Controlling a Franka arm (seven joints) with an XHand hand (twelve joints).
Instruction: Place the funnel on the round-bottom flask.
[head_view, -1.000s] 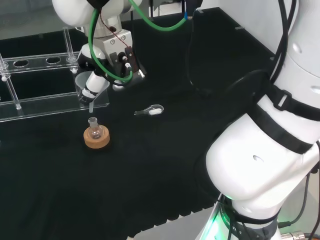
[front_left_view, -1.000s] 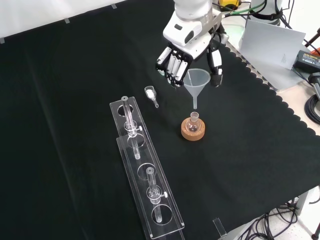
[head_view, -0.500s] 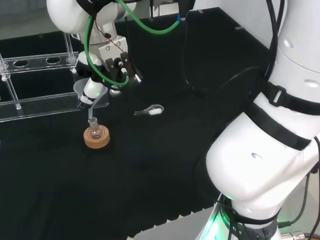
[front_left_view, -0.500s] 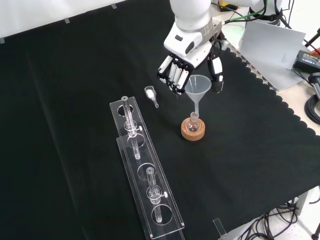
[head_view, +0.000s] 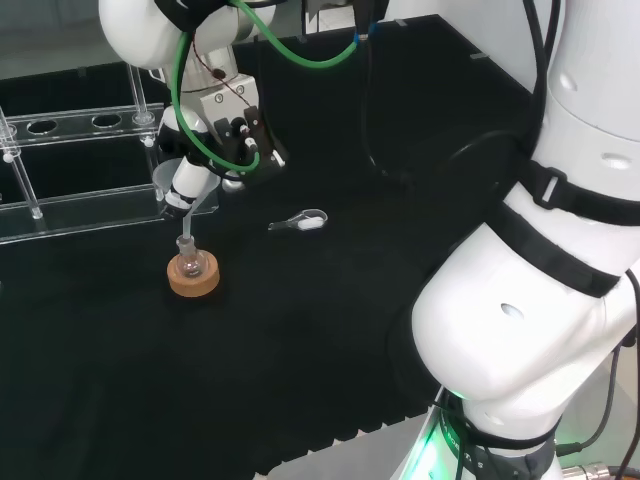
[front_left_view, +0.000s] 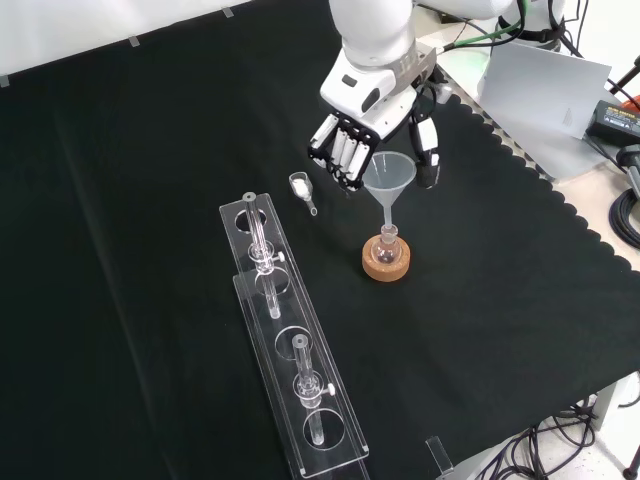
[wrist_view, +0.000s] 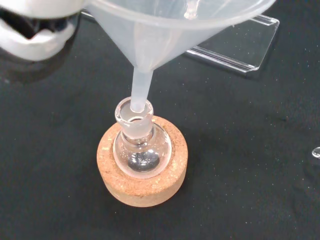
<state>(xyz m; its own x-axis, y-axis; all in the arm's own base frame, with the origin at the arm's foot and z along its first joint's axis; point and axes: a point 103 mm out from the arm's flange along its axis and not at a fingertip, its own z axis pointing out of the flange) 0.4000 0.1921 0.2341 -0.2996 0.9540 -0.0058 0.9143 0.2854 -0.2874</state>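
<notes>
Funnel (front_left_view: 388, 178) lowered since a second ago, stem tip now in the flask (wrist_view: 142, 146) neck, hand (front_left_view: 372, 125) curled round its rim from above, flask on cork ring (front_left_view: 386, 261), black-clothed tabletop (front_left_view: 150, 150).

funnel (wrist_view: 150, 30) stem in flask (wrist_view: 142, 145) neck | flask on cork ring (wrist_view: 145, 175)

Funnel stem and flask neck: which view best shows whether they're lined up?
The wrist view: the funnel stem tip sits in the round-bottom flask mouth on the cork ring, close up. The front view shows stem over neck, small; the head view shows both, partly hidden behind the robot hand.
</notes>
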